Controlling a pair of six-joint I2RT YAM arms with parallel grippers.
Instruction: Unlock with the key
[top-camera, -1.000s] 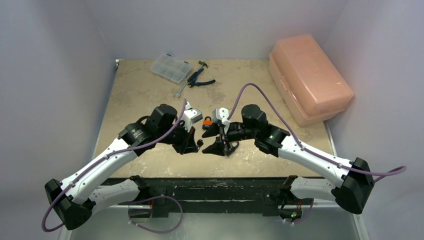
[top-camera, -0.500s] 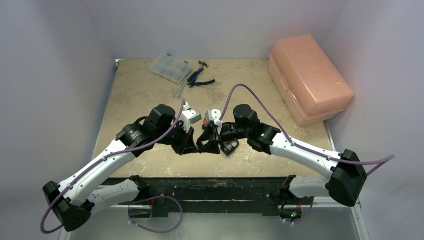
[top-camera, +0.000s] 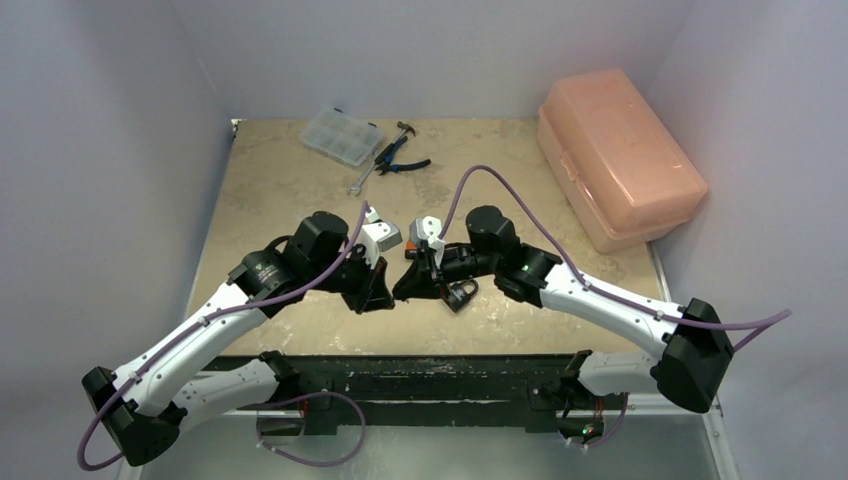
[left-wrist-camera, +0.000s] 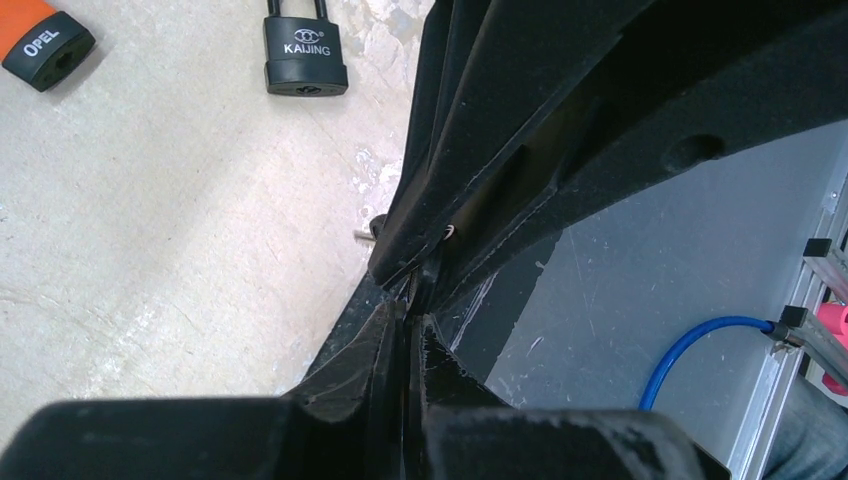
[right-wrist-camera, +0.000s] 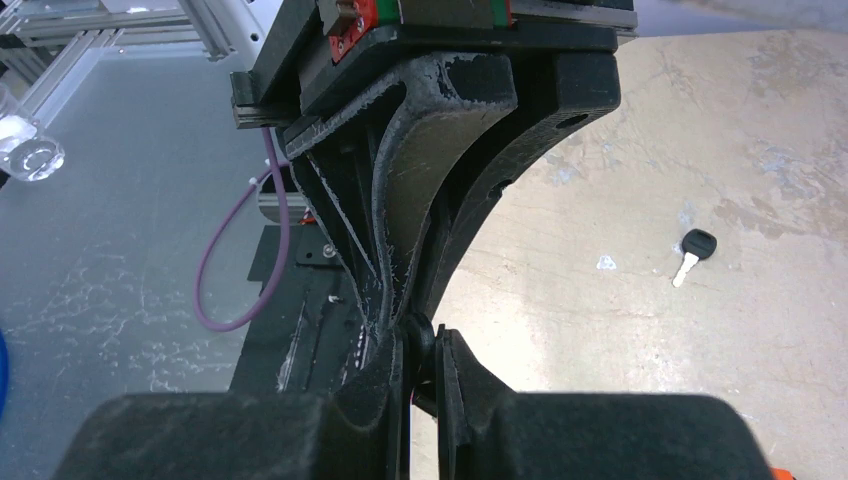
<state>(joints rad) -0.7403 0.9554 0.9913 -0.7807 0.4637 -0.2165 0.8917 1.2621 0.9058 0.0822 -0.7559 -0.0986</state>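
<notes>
At the near edge of the table (top-camera: 280, 190), the 2 arms reach inward and meet tip to tip at the middle. The left gripper (top-camera: 383, 293) has its jaws pressed flat together; whether anything thin is pinched in them cannot be told. The right gripper (top-camera: 403, 285) faces it, jaws drawn almost together at the left gripper's tips. The right wrist view shows a small dark rounded thing between the right jaws. What it is, and whether it is gripped, I cannot tell.

1 key (right-wrist-camera: 693, 255) with a black head lies flat on the table, apart from both grippers. In the left wrist view a small thing just peeks out from behind the right gripper. The black padlock (top-camera: 462, 294) lies on the table just beside the right wrist. The orange padlock (left-wrist-camera: 45, 45) lies a little farther back, near the black one and mostly hidden from above by the wrists.

Well beyond, toward the far edge, a wrench (top-camera: 360, 180) and pliers (top-camera: 398, 158) lie just beside a clear organizer (top-camera: 341, 136). A pink box (top-camera: 620, 155) fills the far right corner.
</notes>
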